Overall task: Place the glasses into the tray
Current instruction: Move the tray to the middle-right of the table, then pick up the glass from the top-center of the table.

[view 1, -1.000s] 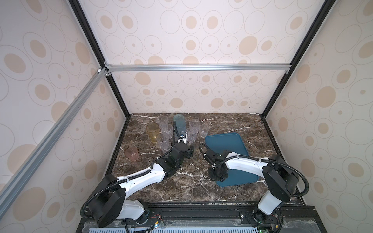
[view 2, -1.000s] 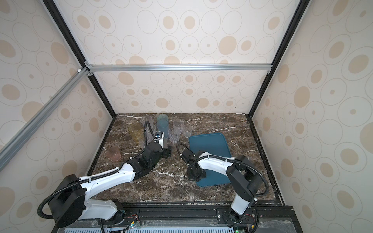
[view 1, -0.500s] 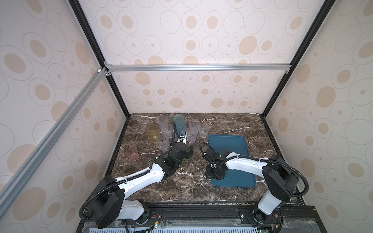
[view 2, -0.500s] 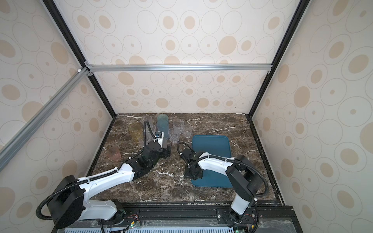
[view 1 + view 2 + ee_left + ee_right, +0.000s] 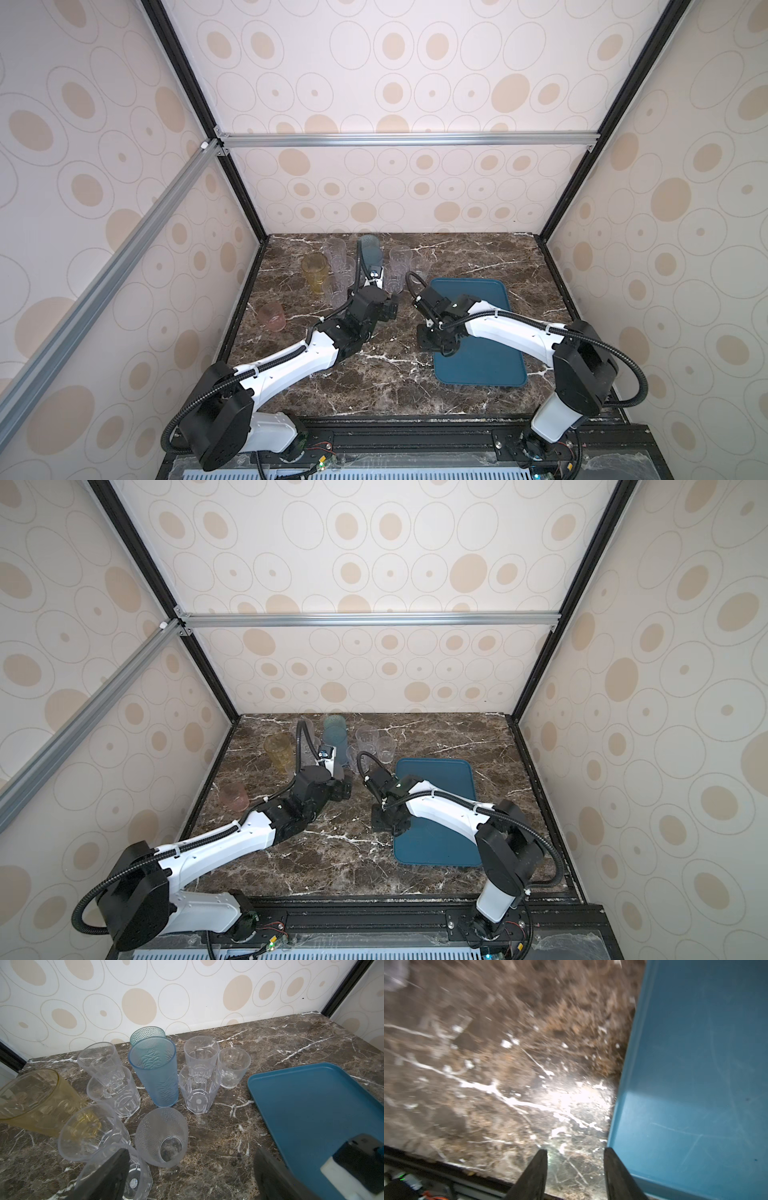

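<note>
And the tray (image 5: pixel 490 365) had swung round! Skewed a second earlier, it now sat square on the desk (image 5: pixel 374 374). The right fingers (image 5: pixel 434 345), which had been pinched shut at its rim, had just let go. They stood parted, gripping nothing, one tip just beside that rim.

The tray was empty. The glasses (image 5: pixel 199 1093) stood bunched on the desk off the tray's far corner, on the left arm's side, with the pink glass (image 5: pixel 272 316) well apart, farther from the tray still. The left fingers (image 5: pixel 390 309) hung spread wide at the near edge of the bunch, nothing between them.

The likely pick was the frosted glass (image 5: pixel 162 1138), closest in. Done well, that meant coming in straight, closing around its body rather than its lip, and lifting clear before swinging to the tray, because its close neighbours could topple. Setting it at the tray's far end would leave room.

No brand, label or writing could be read.
</note>
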Controlling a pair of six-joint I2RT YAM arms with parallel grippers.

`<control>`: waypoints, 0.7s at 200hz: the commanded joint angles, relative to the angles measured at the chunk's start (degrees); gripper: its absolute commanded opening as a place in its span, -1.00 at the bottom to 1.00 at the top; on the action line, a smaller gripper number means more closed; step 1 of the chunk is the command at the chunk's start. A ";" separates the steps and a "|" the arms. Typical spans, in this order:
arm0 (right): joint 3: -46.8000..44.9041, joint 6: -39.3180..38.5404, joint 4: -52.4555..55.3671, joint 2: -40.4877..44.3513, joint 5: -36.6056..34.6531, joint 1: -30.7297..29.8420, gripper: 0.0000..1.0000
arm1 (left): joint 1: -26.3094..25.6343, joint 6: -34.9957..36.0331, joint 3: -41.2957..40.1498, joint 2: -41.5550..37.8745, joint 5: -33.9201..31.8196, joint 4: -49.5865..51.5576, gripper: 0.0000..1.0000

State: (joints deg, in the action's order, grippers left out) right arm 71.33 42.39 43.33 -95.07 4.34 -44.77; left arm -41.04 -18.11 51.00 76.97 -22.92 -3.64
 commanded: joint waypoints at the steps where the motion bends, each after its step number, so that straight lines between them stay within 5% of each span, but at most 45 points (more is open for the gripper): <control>1: 3.64 -2.45 2.33 1.46 0.01 3.18 -0.04 | 3.39 -0.17 5.82 1.49 3.88 7.46 0.84; 69: 5.38 3.01 -8.46 -1.46 12.79 12.60 -0.01 | 15.51 2.64 15.98 5.52 20.55 18.28 0.89; 107: 8.32 5.97 -13.38 -6.38 20.35 17.04 0.07 | 16.92 0.74 16.36 7.37 29.23 15.16 0.89; 140: 15.31 7.28 -12.97 -12.50 20.37 17.93 0.10 | 16.95 -0.95 17.84 11.81 30.55 14.23 0.79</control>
State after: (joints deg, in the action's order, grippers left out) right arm 81.78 47.24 31.24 -104.25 22.57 -26.98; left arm -24.36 -17.58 65.82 85.82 3.92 10.96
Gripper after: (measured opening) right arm 0.549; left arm 0.918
